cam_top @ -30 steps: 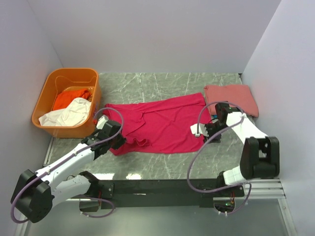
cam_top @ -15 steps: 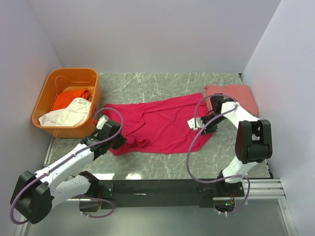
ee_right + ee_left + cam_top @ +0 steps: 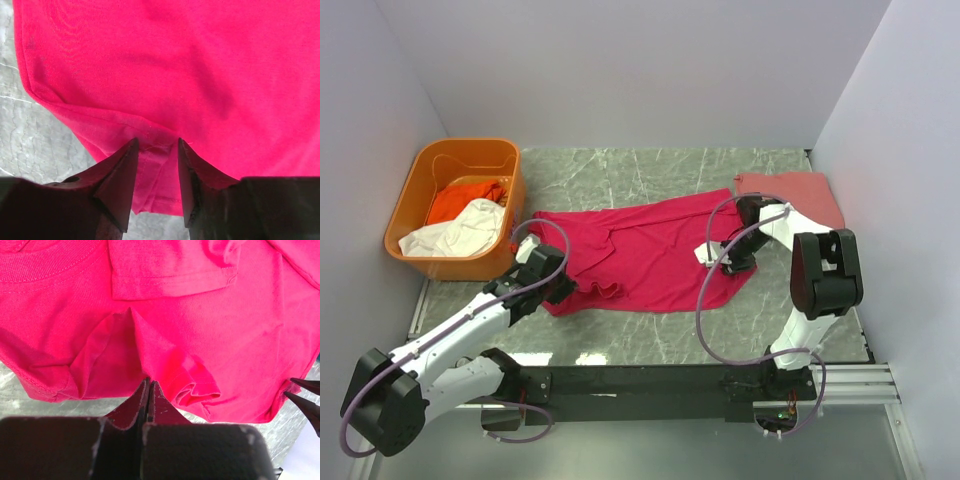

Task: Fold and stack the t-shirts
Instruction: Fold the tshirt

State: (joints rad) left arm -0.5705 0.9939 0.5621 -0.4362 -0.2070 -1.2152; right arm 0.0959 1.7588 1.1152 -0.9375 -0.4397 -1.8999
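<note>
Since the large crimson-pink cloth t-shirt point(image 3: 650, 250) spread on the grey marbled surface point(image 3: 640, 170) is light and limp, hems suit gripping: left claw point(image 3: 148, 383) pinches its edge, right claw point(image 3: 155, 144) stands half-wide astride the hem.

The left gripper point(image 3: 148, 386) has its jaws pressed fully together, while the right gripper point(image 3: 156, 144) holds its jaws apart.
</note>
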